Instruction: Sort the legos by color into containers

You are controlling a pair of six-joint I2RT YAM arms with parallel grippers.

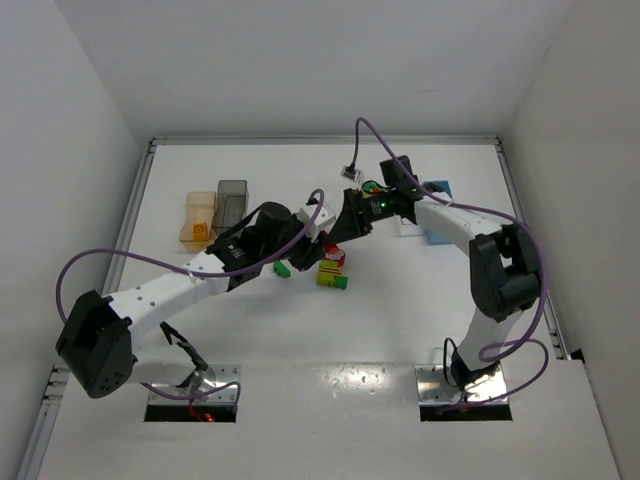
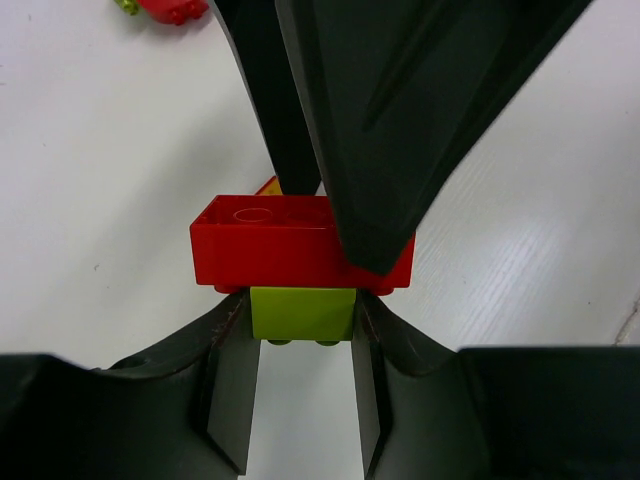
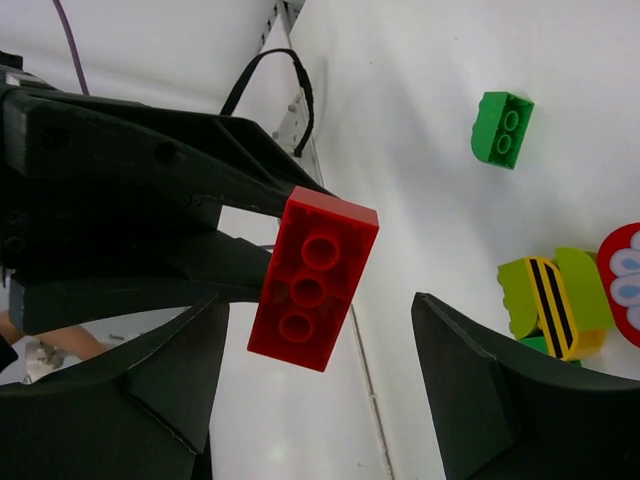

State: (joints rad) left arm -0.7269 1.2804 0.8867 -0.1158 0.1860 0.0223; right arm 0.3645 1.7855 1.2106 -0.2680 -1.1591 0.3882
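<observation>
- Left wrist view: the left gripper (image 2: 303, 318) has its two fingers (image 2: 232, 380) drawn close together, pinching one lime-green brick (image 2: 302, 312) from both sides.
- One red brick (image 2: 265, 245) is stuck to the far face of that lime-green brick, and the pair is held above the white table (image 2: 110, 150).
- The right gripper (image 3: 320, 300) has its two fingers (image 3: 150, 390) wide apart, one on each side of the red brick. A clear gap shows on one side, and it grips nothing.
- Past the red brick in the right wrist view, three loose pieces lie on the table: one green brick (image 3: 503, 128), one lime-and-yellow cluster (image 3: 552, 305) with black stripes, and one red round piece (image 3: 625, 280) marked white.
- In the top view, two containers stand side by side left of the red brick: one orange container (image 1: 197, 218) and one dark grey container (image 1: 230, 203).
- One light blue container (image 1: 438, 188) stands right of the red brick, partly behind the right arm (image 1: 450, 225).
</observation>
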